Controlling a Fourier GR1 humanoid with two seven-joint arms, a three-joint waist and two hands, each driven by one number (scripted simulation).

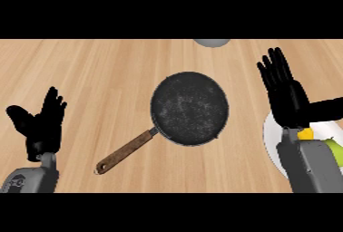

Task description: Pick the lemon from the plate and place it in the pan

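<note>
A black pan [189, 108] with a brown wooden handle [125, 152] lies in the middle of the wooden counter. At the right edge a white plate [270, 136] shows behind my right forearm. On it a yellow lemon [306, 133] peeks out beside the wrist, mostly hidden, next to a green item [333, 149]. My right hand [286, 97] hovers over the plate with fingers straight, open and holding nothing. My left hand [40, 124] rests open at the left, fingers up, well away from the pan.
A grey round object [212, 42] is cut off at the counter's far edge, above the pan. Bare wooden counter lies between the pan and the left hand.
</note>
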